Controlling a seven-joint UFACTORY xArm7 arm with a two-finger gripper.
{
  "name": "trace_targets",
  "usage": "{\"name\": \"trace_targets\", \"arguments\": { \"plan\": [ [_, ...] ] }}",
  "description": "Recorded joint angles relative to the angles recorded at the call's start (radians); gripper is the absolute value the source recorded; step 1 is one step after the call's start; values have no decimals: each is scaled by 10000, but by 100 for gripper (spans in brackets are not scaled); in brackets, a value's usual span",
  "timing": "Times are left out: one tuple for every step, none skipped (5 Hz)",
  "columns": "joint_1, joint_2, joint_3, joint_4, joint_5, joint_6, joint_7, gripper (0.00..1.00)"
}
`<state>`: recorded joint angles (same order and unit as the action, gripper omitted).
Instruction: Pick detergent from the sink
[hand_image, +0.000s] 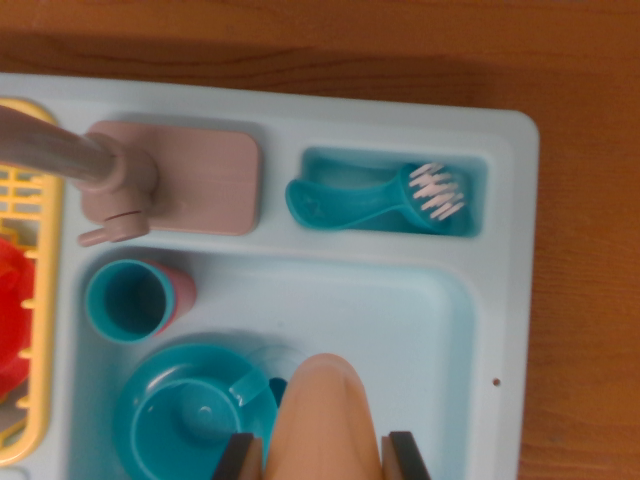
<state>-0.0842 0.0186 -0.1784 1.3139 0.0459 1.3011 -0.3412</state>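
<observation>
A peach-orange detergent bottle (325, 415) fills the bottom middle of the wrist view, standing over the light-blue sink basin (420, 320). My gripper (322, 458) is shut on it: one dark finger (238, 457) touches its left side and the other its right side. Only the fingertips show at the lower edge. The bottle's base is hidden, so I cannot tell whether it rests on the sink floor.
In the basin's left part lie a teal cup (128, 300) and a teal dish (185, 415). A teal brush (375, 197) lies in the back compartment. The pink faucet (125, 185) and yellow rack (30, 280) are on the left, with the wooden table (590, 300) around.
</observation>
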Motion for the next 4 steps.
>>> {"name": "trace_targets", "arguments": {
  "plan": [
    [0,0,0,0,0,0,0,100],
    [3,-101,-2,342,-32,441,34,100],
    [3,-101,-2,342,-32,441,34,100],
    [6,-197,-4,667,-63,859,67,100]
  ]
}}
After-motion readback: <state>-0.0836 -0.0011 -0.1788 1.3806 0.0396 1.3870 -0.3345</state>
